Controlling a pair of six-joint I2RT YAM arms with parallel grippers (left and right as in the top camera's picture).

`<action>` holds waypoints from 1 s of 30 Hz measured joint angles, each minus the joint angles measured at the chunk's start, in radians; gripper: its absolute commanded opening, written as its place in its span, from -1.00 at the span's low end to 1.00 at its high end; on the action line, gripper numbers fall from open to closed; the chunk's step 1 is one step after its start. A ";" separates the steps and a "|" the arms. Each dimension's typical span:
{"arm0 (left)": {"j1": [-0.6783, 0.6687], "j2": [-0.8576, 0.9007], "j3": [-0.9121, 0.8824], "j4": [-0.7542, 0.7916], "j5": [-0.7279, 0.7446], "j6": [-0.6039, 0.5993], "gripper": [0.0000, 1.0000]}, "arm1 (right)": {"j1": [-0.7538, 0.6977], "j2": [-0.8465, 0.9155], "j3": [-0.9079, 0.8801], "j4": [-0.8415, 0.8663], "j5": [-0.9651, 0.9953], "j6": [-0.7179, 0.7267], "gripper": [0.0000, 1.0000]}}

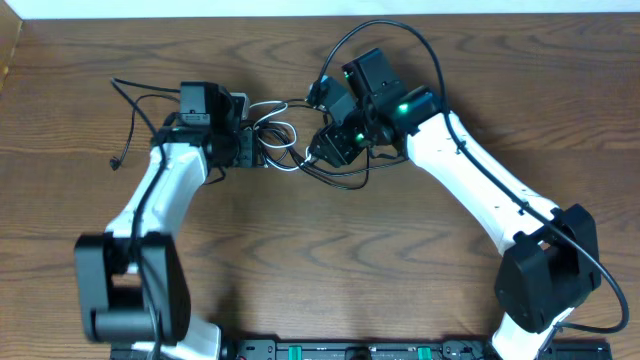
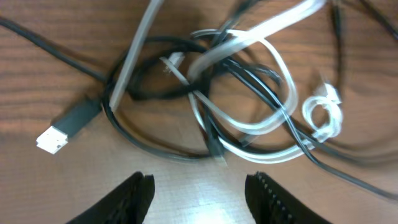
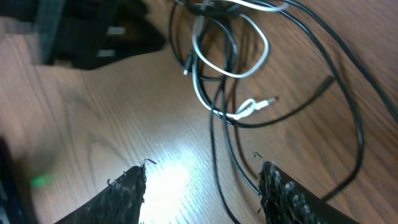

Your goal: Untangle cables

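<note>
**Both pincers spread and empty beside the knot of cables**

A brown wooden table (image 1: pixel 320 240) is seen from overhead, with the two white arms bent inward from the near edge toward its far half. The left arm (image 1: pixel 160 195) is reached up and turned rightward. The right arm (image 1: pixel 480 190) is angled up and to the left, and a green light (image 1: pixel 400 107) is lit near its wrist.

The left gripper (image 2: pixel 199 186) is held low over the wood with its fingers wide apart and nothing between them; the tangle lies just ahead of the fingertips. The right gripper (image 3: pixel 202 171) is likewise spread wide and empty, and a black strand is seen running down between its fingers.

The cables (image 1: pixel 280 140) lie knotted on the table between the two grippers. A black cable (image 2: pixel 56 51) is wound in loops through a white cable (image 2: pixel 291 84). A flat black plug with a pale tip (image 2: pixel 65 127) rests to the left of the knot. A small white coil (image 2: pixel 323 115) lies at its right edge.
</note>
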 measured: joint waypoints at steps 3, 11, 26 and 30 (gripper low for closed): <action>0.000 0.066 0.000 0.055 -0.019 -0.023 0.06 | 0.013 0.000 0.014 -0.014 -0.002 0.000 0.13; 0.000 0.083 -0.002 0.120 -0.033 -0.054 0.06 | 0.016 0.000 0.027 -0.015 -0.003 0.000 0.14; -0.002 0.083 -0.003 0.298 -0.033 -0.235 0.06 | -0.007 0.000 0.027 -0.018 -0.001 0.000 0.15; -0.016 0.084 -0.003 0.327 -0.037 -0.237 0.06 | -0.007 0.000 0.027 -0.008 -0.001 0.001 0.15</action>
